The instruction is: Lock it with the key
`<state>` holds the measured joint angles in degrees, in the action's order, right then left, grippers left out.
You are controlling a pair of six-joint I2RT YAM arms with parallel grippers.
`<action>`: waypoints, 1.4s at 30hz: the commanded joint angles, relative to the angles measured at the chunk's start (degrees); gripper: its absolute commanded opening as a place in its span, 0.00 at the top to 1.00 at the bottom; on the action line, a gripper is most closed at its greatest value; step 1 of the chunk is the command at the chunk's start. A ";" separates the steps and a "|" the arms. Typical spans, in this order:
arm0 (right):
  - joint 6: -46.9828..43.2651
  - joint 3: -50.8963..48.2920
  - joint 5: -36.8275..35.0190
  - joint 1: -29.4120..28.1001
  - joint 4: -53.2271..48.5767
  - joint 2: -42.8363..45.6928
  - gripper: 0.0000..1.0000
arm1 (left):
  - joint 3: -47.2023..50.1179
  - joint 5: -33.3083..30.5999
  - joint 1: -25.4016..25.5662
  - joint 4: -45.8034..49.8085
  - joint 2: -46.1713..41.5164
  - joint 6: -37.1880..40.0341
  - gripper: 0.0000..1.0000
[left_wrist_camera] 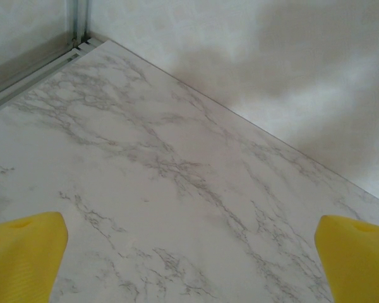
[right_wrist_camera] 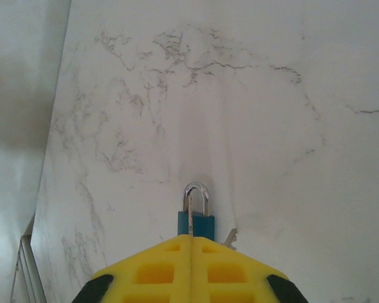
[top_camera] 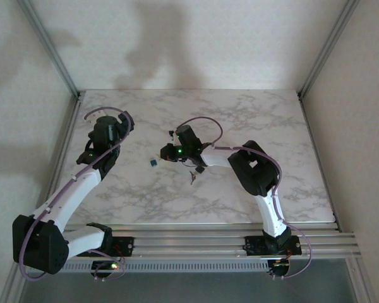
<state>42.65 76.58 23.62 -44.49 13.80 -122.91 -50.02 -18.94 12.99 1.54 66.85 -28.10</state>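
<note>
Top view: left gripper (top_camera: 106, 125) sits over the far-left part of the tabletop (top_camera: 252, 113), well apart from the padlock (top_camera: 153, 162). The right arm reaches across to mid-table, with the right gripper (top_camera: 166, 153) just beside the padlock, which lies left of centre. Small key bunch (top_camera: 191, 177) on the marble near the right forearm, apart from the lock.

Left wrist: left gripper (left_wrist_camera: 191, 255) jaws wide, nothing between them, bare tabletop (left_wrist_camera: 177, 158) below, far-left corner rail in sight.

Right wrist: right gripper (right_wrist_camera: 191, 238) jaws pressed together. Padlock (right_wrist_camera: 196, 223) has a teal body and silver shackle, right at the fingertips on the tabletop (right_wrist_camera: 271, 126). A thin metal sliver runs along the finger seam; can't tell if it's gripped. Small metal bit (right_wrist_camera: 230, 237) just right of the lock body.
</note>
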 commanded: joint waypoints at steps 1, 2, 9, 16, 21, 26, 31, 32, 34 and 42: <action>0.01 1.92 1.60 0.15 -0.62 -2.18 1.00 | -0.91 -0.84 0.45 0.60 0.87 -0.07 0.01; 0.11 2.08 1.56 0.12 -0.77 -2.40 1.00 | -1.00 -0.81 0.37 0.71 1.01 -0.12 0.00; 0.71 2.38 1.73 0.14 -0.65 -3.60 1.00 | -1.04 -0.77 0.37 0.71 1.26 -0.12 0.01; 1.44 1.52 1.31 0.11 -0.62 -3.61 1.00 | -1.07 -0.75 0.41 0.75 1.35 -0.12 0.01; 2.04 0.95 1.82 0.17 -0.27 -3.65 0.97 | -1.04 -0.66 0.45 0.68 1.47 -0.12 0.01; 2.13 0.28 1.77 0.18 -0.03 -3.32 0.92 | -1.05 -1.09 0.43 0.67 1.71 0.15 0.00; 1.43 -0.36 1.78 0.12 -0.58 -2.09 0.87 | -0.95 -1.00 0.38 0.39 2.18 0.06 0.01; 1.21 -0.53 1.68 0.15 -0.62 -1.76 0.85 | -0.96 -1.18 0.37 0.39 2.36 0.21 0.01; 0.90 -0.79 1.63 0.19 -0.64 -1.28 0.82 | -1.13 -1.32 0.43 0.56 2.58 0.33 0.00; -1.89 -2.49 0.00 0.17 -2.96 4.21 0.61 | -1.52 -0.09 0.40 0.57 2.10 -1.04 0.01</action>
<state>43.03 75.33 24.62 -44.49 12.47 -123.68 -50.02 -18.94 13.04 1.54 69.47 -28.27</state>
